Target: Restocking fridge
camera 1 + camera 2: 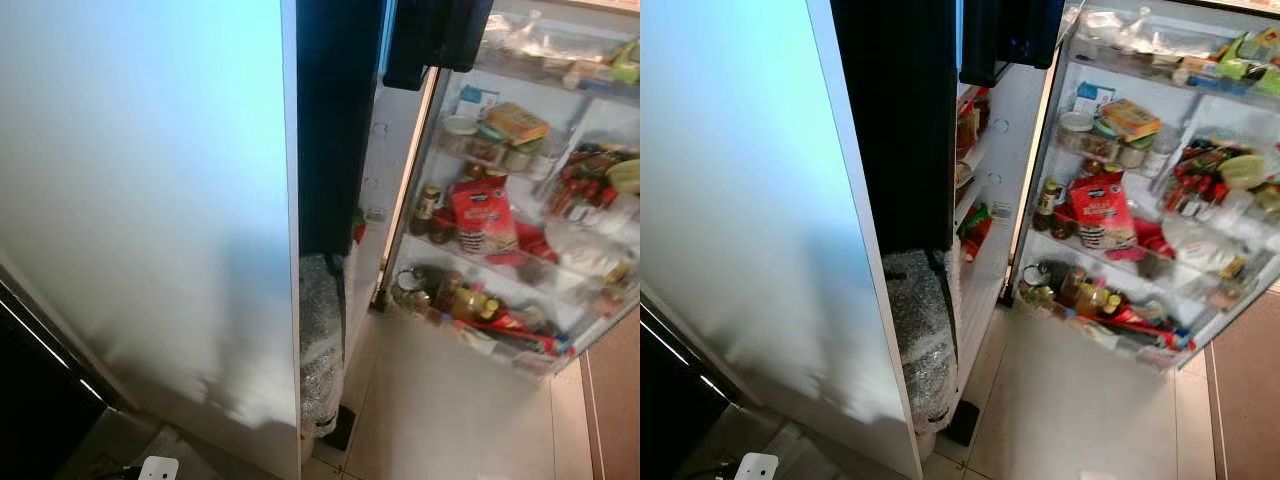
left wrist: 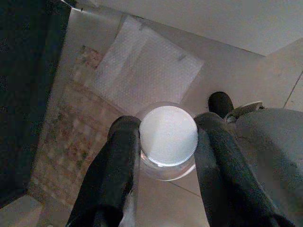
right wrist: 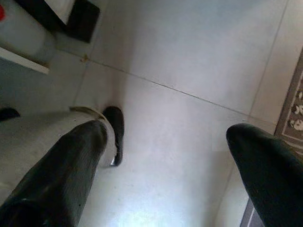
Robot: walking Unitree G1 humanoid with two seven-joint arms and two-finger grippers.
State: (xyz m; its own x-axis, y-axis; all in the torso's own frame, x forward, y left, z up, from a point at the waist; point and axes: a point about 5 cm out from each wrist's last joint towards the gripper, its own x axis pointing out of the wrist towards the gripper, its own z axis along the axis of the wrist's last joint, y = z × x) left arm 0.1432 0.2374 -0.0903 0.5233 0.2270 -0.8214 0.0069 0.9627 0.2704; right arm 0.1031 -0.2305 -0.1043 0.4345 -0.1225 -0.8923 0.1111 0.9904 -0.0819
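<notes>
Pale floor tiles [image 3: 189, 61] lie under me, and ahead the fridge [image 1: 1000, 170] stands open, its door shelves [image 1: 1140, 250] crowded with jars, bottles and red packets. My left gripper [image 2: 166, 137] clasps a clear jar [image 2: 168, 142] by its neck, the ribbed white lid [image 2: 168, 135] facing my wrist, above a sheet of bubble wrap [image 2: 147, 71]. My right gripper [image 3: 170, 156] hangs spread wide over the tiles.

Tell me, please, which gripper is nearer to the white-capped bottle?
Left. The left gripper is shut on the bottle, one finger either side of its cap. The right gripper is open over bare floor tiles, holding nothing.
</notes>
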